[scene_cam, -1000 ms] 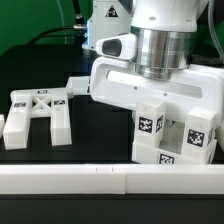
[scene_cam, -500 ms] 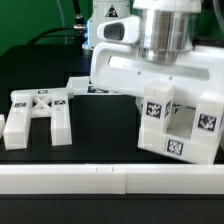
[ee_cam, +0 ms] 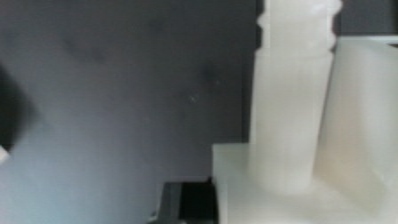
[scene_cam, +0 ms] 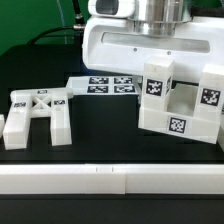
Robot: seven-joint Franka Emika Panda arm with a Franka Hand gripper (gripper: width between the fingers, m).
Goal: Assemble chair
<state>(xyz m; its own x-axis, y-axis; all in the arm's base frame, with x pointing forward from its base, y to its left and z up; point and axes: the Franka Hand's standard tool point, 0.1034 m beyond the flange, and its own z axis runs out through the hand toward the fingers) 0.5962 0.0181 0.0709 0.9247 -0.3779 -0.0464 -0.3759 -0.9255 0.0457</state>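
The gripper (scene_cam: 152, 58) hung directly over the partly built chair assembly (scene_cam: 180, 118) at the exterior view's right, its jaws closed down tight. Its fingertips were hidden behind the wide white hand and no part showed pinched between them, but it probably held the assembly. The assembly hung in the air above the black table (scene_cam: 100, 125), just behind the white rail (scene_cam: 110, 180). It made a U shape, with 2 tagged posts standing upright and a lower block bridging them. The posts' long axes therefore ran vertical, while the piece as a whole stretched across the exterior view from left to right, its right end turned a little toward the camera. In the wrist view 1 post (ee_cam: 294, 90) stood up from a white block with a paler upright just beside it, which suggested the hand was working close along the posts. The H-shaped piece (scene_cam: 38, 113) lay flat, well apart at the exterior view's left, its 2 arms pointing at the rail and its tagged crossbar behind them, apparently waiting its turn. The marker board (scene_cam: 110, 84) lay between the 2 pieces, farther back.
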